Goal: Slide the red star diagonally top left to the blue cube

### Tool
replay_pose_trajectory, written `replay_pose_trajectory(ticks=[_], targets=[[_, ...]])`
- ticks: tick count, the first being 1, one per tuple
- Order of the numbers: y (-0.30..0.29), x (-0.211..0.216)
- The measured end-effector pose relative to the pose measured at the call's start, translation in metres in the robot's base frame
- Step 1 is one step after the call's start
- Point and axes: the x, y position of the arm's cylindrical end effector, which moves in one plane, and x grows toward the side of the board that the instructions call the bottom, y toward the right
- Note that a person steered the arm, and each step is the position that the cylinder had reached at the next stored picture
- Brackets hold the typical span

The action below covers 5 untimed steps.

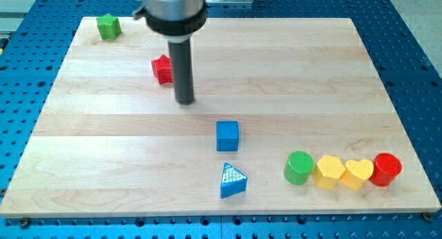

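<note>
The red star (161, 69) lies on the wooden board in the upper left part of the view, partly hidden behind my rod. The blue cube (227, 136) sits near the board's middle, below and to the right of the star. My tip (184, 100) rests on the board just right of and slightly below the red star, very close to it. The tip is up and to the left of the blue cube, well apart from it.
A green star (108, 26) sits at the board's top left corner. A blue triangle (232, 181) lies below the blue cube. At the bottom right stand a green cylinder (299, 168), a yellow hexagon (329, 171), a yellow heart (358, 173) and a red cylinder (386, 169) in a row.
</note>
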Motion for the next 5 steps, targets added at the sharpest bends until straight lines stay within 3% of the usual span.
replay_pose_trajectory(ticks=[1, 2, 3, 4, 5], targets=[[-0.065, -0.041], [-0.019, -0.137], [0.037, -0.192], [-0.033, -0.141], [-0.036, -0.054]])
